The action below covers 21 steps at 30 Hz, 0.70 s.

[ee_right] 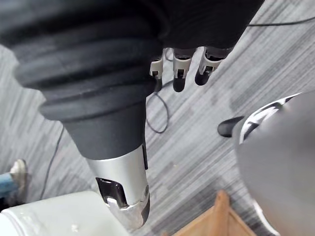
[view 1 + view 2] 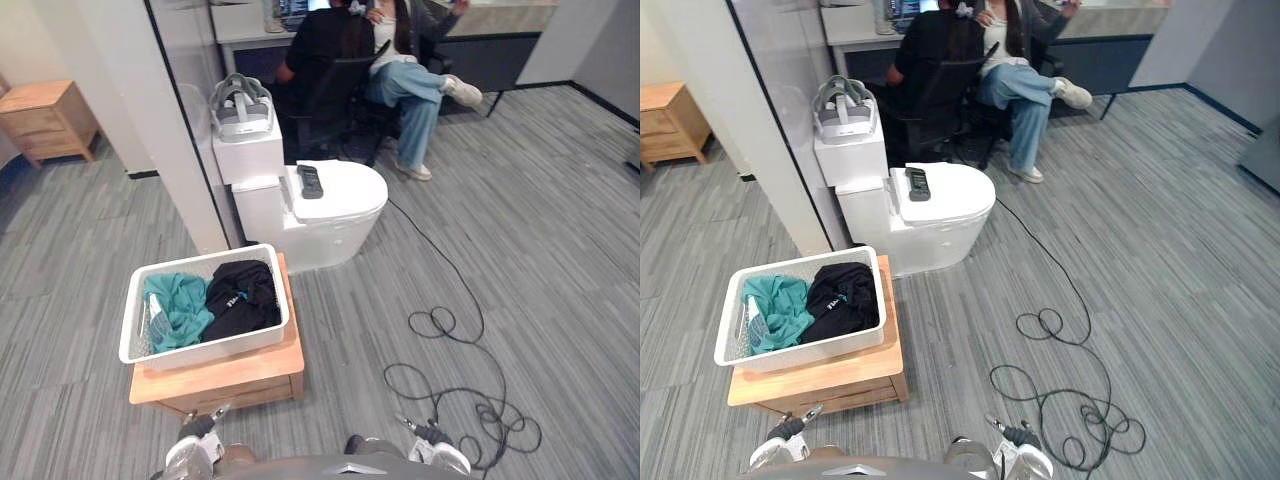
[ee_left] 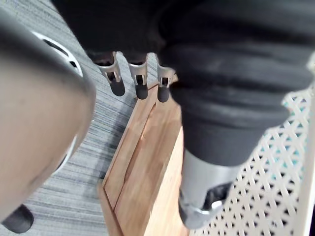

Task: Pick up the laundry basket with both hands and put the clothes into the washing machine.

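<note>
A white mesh laundry basket (image 2: 140, 300) stands on a low wooden table (image 2: 240, 375) just ahead of me to the left. In it lie a teal garment (image 2: 178, 308) and a black garment (image 2: 240, 295). My left hand (image 3: 139, 73) hangs low beside the table's corner, fingers straight and holding nothing; the basket's mesh wall (image 3: 266, 196) shows beside its thumb. Down on my right, the right hand (image 1: 179, 69) hangs over the carpet with its fingers relaxed and empty. Both hands show at the bottom edge of the left eye view, left hand (image 2: 193, 447), right hand (image 2: 437, 447).
Behind the table is a white toilet (image 2: 330, 215) with a black remote (image 2: 310, 181) on its lid and a headset (image 2: 241, 108) on its tank. A person (image 2: 400, 70) sits at a desk beyond. A wall panel (image 2: 150, 120) stands at the left, a wooden cabinet (image 2: 45, 118) farther left.
</note>
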Available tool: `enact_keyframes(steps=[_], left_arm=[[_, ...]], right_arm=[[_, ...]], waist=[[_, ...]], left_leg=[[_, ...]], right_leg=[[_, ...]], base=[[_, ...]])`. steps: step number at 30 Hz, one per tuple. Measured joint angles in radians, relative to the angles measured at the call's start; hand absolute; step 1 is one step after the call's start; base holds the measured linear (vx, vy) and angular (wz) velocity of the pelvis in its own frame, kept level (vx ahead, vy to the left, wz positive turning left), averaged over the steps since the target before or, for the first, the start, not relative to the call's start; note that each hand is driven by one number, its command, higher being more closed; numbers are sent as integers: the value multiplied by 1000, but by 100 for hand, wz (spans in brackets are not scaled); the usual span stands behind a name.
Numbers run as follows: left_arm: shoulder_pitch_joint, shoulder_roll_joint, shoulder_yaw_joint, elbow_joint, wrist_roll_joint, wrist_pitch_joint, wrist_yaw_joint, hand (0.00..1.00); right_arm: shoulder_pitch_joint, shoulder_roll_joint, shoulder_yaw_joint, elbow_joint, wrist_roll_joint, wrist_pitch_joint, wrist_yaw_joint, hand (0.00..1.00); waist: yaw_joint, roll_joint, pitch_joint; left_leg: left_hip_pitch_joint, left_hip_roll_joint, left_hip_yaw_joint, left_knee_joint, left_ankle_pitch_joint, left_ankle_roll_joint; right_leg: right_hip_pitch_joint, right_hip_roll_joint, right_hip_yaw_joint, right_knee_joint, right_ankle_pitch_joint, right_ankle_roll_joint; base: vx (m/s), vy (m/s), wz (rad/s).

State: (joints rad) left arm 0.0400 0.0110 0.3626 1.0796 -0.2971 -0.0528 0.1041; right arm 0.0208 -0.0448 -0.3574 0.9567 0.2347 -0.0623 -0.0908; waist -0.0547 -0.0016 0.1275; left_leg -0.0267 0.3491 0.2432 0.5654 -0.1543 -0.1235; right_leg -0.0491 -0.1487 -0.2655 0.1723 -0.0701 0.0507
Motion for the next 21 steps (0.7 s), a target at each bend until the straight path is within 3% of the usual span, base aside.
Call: enact_keyframes(steps=[1, 2, 3, 4, 5, 9, 11, 13, 17, 21], left_arm=[[2, 2, 1, -4, -19, -5, 8, 0], [4, -6, -9, -35, -56, -10, 31, 0], [6, -11, -19, -62, -67, -12, 41, 0], [19, -5, -49, -142, -76, -22, 49, 0], [25, 15, -91, -254, -78, -33, 51, 0], [87, 86, -138, -535, -94, -37, 22, 0], [91, 104, -137, -644, -94, -55, 15, 0], [87, 106, -129, -736, -100, -78, 12, 0], [90, 83, -126, -823, -116, -87, 12, 0], [89, 83, -85, -837, -114, -88, 11, 0]], right_arm=[[1, 0, 19, -58, 8, -2, -12, 0], [10, -13, 42, -186, 15, -6, -27, 0], [16, -26, 41, -240, 14, -9, -29, 0], [32, -24, 39, -323, 14, -20, -31, 0], [65, -8, 36, -405, 14, -27, -32, 0], [87, 43, 99, -575, 1, -22, -27, 0], [91, 43, 133, -671, -28, -23, -22, 0], [91, 33, 152, -760, -69, -28, -20, 0], [95, -31, 188, -878, -100, -31, -12, 0], [97, -95, 236, -952, -140, -32, 28, 0]], waist=[[-1, -3, -1], [-8, 21, -12], [-13, 39, -17], [-27, 35, -22], [-49, 17, -32], [-51, -16, -37], [-49, -19, -42], [-50, -9, -40], [-53, 34, -34], [-54, 37, -34]], left_leg=[[2, -2, -2, -82, 5, 6], [8, -11, 4, -240, 119, 11], [7, -15, 6, -276, 153, -17], [30, -59, 23, -322, 109, -46], [31, -101, 43, -358, 87, -47], [71, -175, 92, -413, 63, -52], [83, -182, 109, -430, 51, -47], [80, -186, 122, -444, 47, -47], [74, -182, 151, -452, 47, -49], [63, -174, 163, -468, 55, -57]], right_leg=[[-32, -24, 26, 18, 2, 19], [-80, -48, 62, 28, 27, 65], [-93, -56, 68, 28, 39, 85], [-89, -88, 88, 2, 58, 119], [-76, -126, 91, -31, 82, 141], [-35, -176, 98, -118, 174, 149], [-25, -179, 99, -139, 178, 155], [-24, -178, 101, -169, 189, 179], [-43, -167, 121, -200, 207, 179], [-62, -151, 131, -216, 226, 179]], base=[[-12, 310, -71], [-9, 354, -66], [17, 492, -43], [59, 475, 28], [87, 471, 55], [45, 297, 12], [-19, 80, -20], [-49, 23, -12], [-4, -33, -21], [26, -40, -9]])
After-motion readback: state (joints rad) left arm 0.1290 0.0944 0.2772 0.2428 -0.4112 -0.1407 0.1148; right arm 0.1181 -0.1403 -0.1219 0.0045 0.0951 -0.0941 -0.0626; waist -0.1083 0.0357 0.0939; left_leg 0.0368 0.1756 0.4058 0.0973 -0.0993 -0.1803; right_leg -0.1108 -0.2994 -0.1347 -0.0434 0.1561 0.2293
